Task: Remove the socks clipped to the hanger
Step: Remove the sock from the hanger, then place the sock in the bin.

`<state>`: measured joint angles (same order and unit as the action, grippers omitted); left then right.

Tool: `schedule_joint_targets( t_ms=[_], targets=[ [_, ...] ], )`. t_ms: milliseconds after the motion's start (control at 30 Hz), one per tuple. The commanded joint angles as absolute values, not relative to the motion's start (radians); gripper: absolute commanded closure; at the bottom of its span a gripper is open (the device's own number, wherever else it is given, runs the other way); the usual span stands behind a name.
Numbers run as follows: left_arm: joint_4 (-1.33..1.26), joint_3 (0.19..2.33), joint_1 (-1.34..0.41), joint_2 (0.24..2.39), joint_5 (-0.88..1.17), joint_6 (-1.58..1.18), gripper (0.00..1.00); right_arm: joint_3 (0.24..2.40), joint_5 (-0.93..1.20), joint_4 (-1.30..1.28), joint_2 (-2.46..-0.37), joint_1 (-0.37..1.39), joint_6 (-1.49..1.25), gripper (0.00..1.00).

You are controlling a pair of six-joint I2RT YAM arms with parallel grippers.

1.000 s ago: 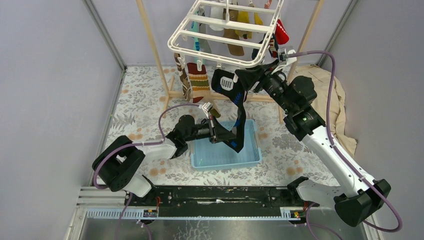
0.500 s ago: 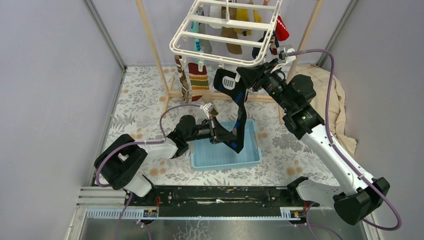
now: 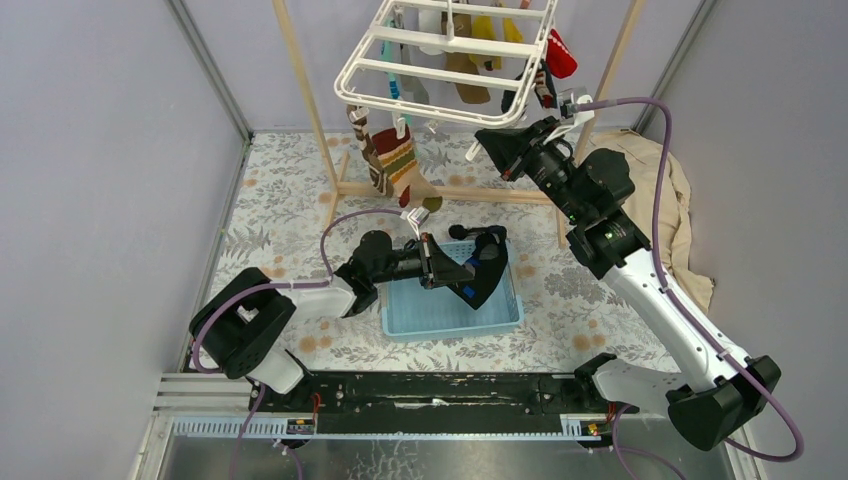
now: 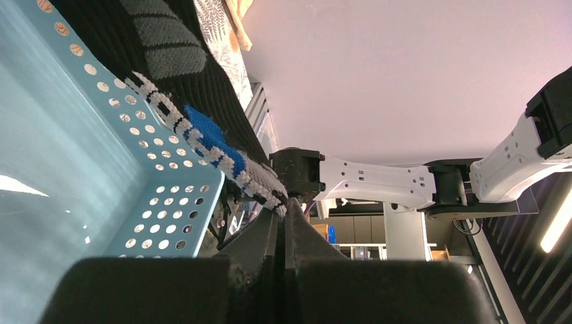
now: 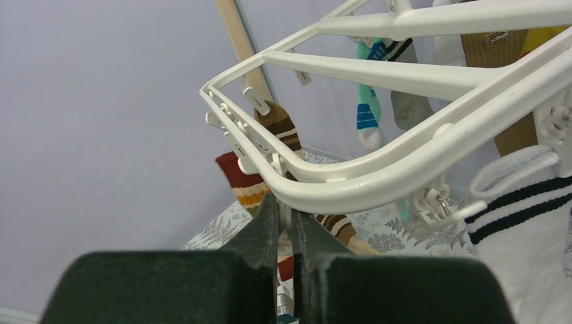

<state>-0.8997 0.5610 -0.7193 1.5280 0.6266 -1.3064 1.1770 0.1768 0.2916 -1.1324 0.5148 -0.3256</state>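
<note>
The white hanger point(image 3: 437, 72) hangs at the top with several socks clipped under it: brown-striped point(image 3: 395, 160), red point(image 3: 562, 55) and others. My right gripper point(image 3: 483, 140) sits just under its front rim point(image 5: 378, 175), shut on a small white clip point(image 5: 284, 214). A teal sock point(image 5: 367, 115) and a white sock with black stripes point(image 5: 526, 223) dangle nearby. A black sock point(image 3: 487, 268) lies draped over the blue basket's edge. My left gripper point(image 3: 445, 272) is shut on its striped cuff point(image 4: 270, 192).
The light-blue perforated basket point(image 3: 450, 318) sits on the flowered table between the arms. The wooden rack's poles point(image 3: 305, 90) stand behind, with a crossbar low at the back. A beige cloth point(image 3: 660, 190) is heaped at the right wall.
The black sock has come off its clip and dropped from the hanger onto the basket, still in my left gripper. My right gripper has shut. The hanger has swung slightly away.
</note>
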Motion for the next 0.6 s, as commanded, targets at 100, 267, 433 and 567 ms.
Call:
schedule_joint_targets(
  t_ms=[100,267,433,567],
  targets=[
    [-0.985,0.56,-0.726,1.5,0.646,-1.313,1.0,1.197,0.163,0.328,-1.122,0.517,-0.312,1.0],
    [-0.9,0.55,-0.729,1.384,0.641,-1.293,1.0,1.184,0.161,0.325,-1.113,0.517,-0.311,1.0],
    [-0.702,0.57,-0.729,1.239,0.614,-1.224,1.0,1.164,0.155,0.325,-1.099,0.517,-0.31,0.98],
    [-0.599,0.592,-0.729,1.167,0.603,-1.189,1.0,1.149,0.152,0.325,-1.092,0.517,-0.313,0.84]
  ],
)
